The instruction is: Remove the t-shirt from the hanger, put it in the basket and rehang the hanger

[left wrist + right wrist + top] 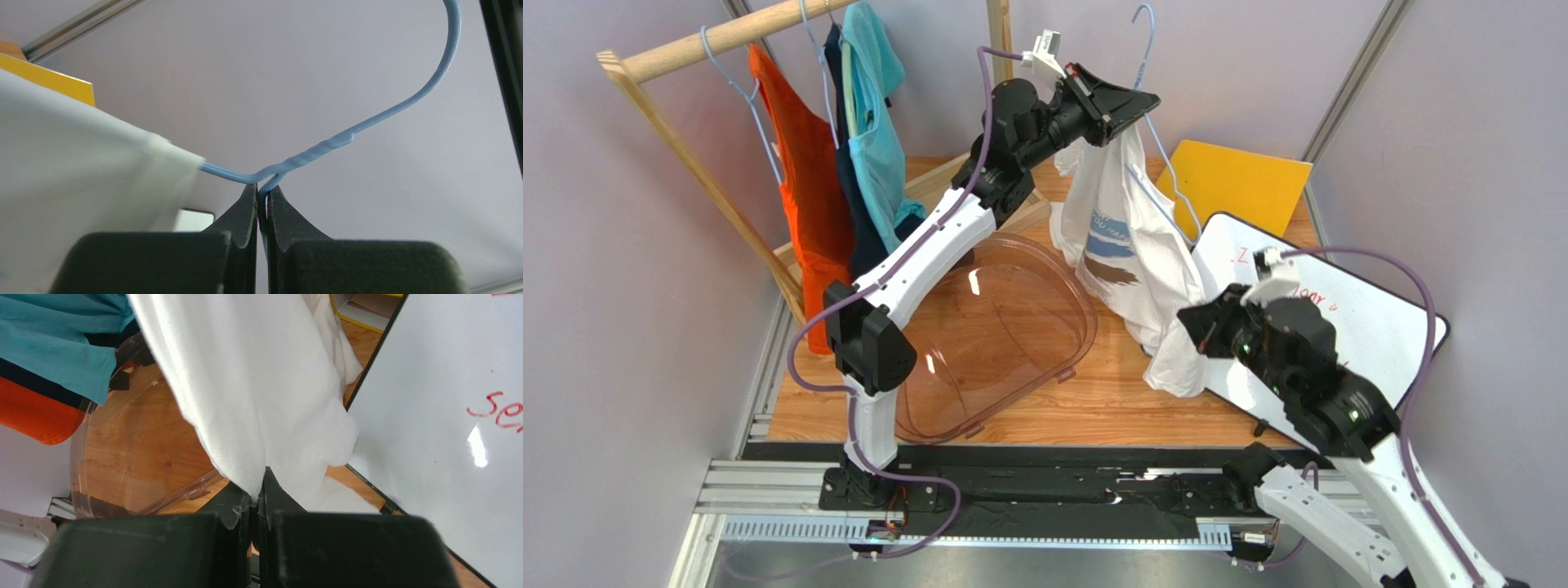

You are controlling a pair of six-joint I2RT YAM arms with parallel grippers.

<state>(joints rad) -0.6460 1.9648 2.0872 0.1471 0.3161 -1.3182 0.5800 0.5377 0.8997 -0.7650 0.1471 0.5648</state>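
Top external view, left to right: the left gripper (1143,101) is clenched on the blue wire hanger (1151,43) at the twisted neck just below its hook, holding it aloft. Below the hanger the white t-shirt (1118,227) drapes with its long axis slanting down and rightward, away from the hanger, to the right gripper (1204,333), which is pinched tight on a fold at the shirt's low end. Left wrist view shows cloth only on the hanger arm left of the neck. The right arm, nearer the cloth, probably needs to draw it off along that arm.
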